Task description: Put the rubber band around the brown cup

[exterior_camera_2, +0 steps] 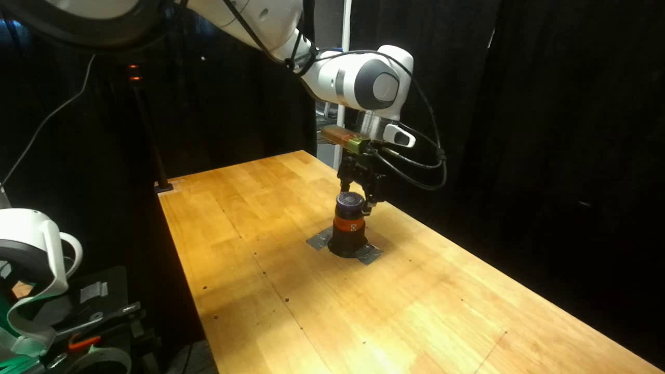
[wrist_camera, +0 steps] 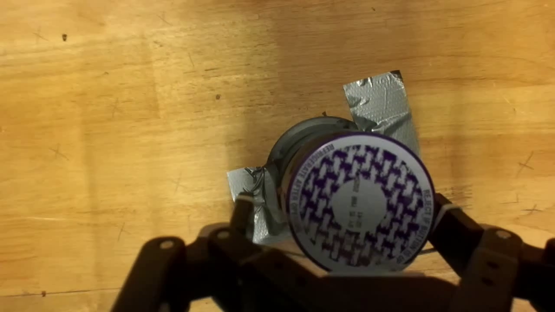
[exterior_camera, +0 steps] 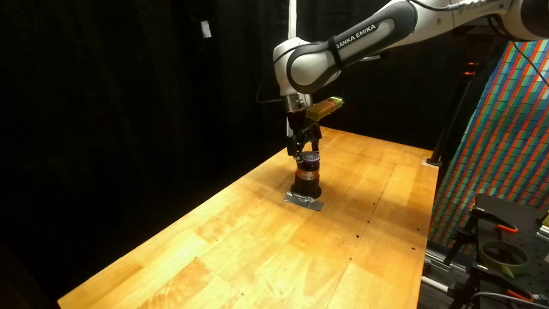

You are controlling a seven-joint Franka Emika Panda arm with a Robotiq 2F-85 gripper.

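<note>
Jar (exterior_camera_2: 349, 224) with an orange label stands upright in a dark cup-like holder (exterior_camera_2: 347, 243), mid-frame in both exterior views. In the wrist view, lower right, the gripper (wrist_camera: 341, 203) has its fingers (wrist_camera: 243, 216) spread either side of the purple-and-white lid (wrist_camera: 359, 206), the frame-left one clear of it; silver tape (wrist_camera: 381, 104) touches the holder.

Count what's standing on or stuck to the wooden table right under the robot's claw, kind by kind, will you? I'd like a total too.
Lidded jar: 1
Dark round base beneath it: 1
Pieces of grey tape in sight: 2
Total: 4
</note>
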